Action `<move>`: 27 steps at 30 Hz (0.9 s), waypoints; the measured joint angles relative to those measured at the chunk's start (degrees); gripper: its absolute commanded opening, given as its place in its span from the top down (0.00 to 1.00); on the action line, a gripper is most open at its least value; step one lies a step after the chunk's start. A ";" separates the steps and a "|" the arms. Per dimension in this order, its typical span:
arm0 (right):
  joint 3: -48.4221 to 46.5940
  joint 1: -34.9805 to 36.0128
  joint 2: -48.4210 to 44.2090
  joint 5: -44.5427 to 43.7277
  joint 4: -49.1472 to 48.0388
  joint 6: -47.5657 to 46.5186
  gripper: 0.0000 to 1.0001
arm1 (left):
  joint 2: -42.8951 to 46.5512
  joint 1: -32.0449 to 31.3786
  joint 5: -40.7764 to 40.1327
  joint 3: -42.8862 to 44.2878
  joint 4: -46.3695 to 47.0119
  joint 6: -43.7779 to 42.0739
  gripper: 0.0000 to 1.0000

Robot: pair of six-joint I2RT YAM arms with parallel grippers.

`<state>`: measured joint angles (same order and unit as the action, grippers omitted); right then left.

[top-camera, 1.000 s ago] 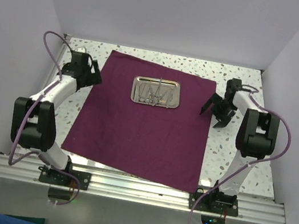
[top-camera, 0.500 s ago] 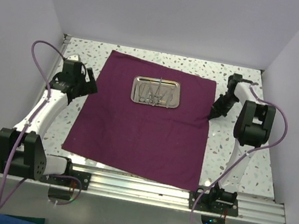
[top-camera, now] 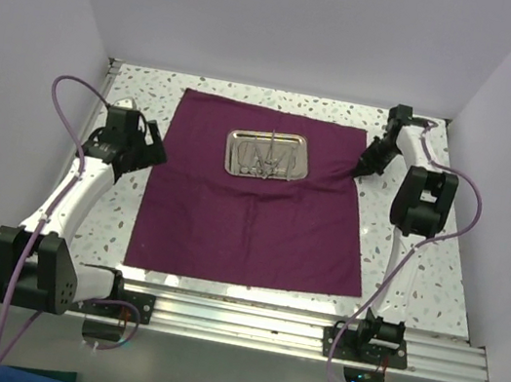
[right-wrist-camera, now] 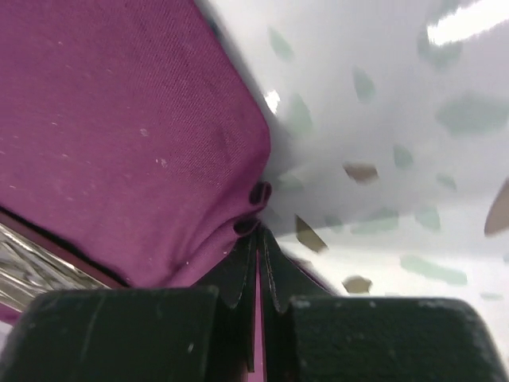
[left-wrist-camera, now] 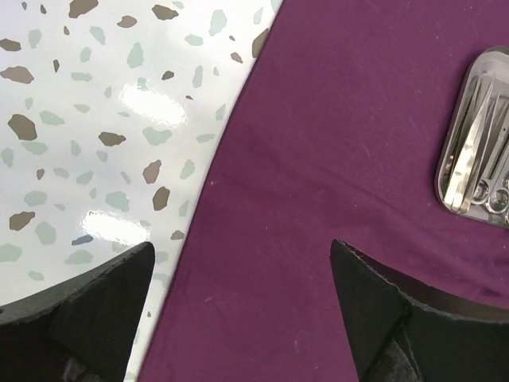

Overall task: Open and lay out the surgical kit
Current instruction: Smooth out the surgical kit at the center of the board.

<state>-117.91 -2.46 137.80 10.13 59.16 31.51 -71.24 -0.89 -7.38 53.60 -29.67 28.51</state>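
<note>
Right hand (right-wrist-camera: 256, 239) clenched on the right edge of the dark purple cloth wrap (top-camera: 249, 225); left hand (left-wrist-camera: 238, 248) released, hovering over its left edge.

Pale lilac walls (top-camera: 286, 18) are enclosing a white speckled table (top-camera: 437, 282) on the left, far and right. Overhead light is glinting off its glossy top. A metal rail (top-camera: 243, 319) is running along the near edge, with something blue (top-camera: 5, 375) lying below at near left.
</note>
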 measured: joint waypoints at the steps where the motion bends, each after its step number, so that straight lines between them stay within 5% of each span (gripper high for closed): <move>1: -1.27 -0.02 0.63 -0.07 -0.98 0.33 1.00 | 0.00 -0.09 0.11 0.00 -0.07 0.04 0.04; 12: -11.74 -2.05 2.58 -2.25 -6.51 2.40 1.00 | 0.02 -1.38 0.33 0.31 -2.19 0.48 0.04; 17: -2.73 -2.84 -1.03 -3.15 -12.07 3.15 1.00 | 0.02 -1.90 0.33 1.14 -2.56 0.46 0.04; 20: 6.45 -3.04 -5.03 -3.32 -12.87 2.67 0.10 | 0.02 -1.90 0.63 1.14 -2.47 0.83 0.04; 21: 8.31 -3.08 -5.92 -3.61 -12.33 2.10 0.01 | 0.02 -1.95 0.94 1.14 -2.34 1.03 0.04; 27: 24.48 -3.02 -19.15 -7.17 -13.70 -1.09 0.02 | 0.00 -3.41 1.77 0.39 -1.22 2.19 0.04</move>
<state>-93.43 -5.48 118.65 2.96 45.45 30.41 -71.24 -4.29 -5.61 54.00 -30.89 30.70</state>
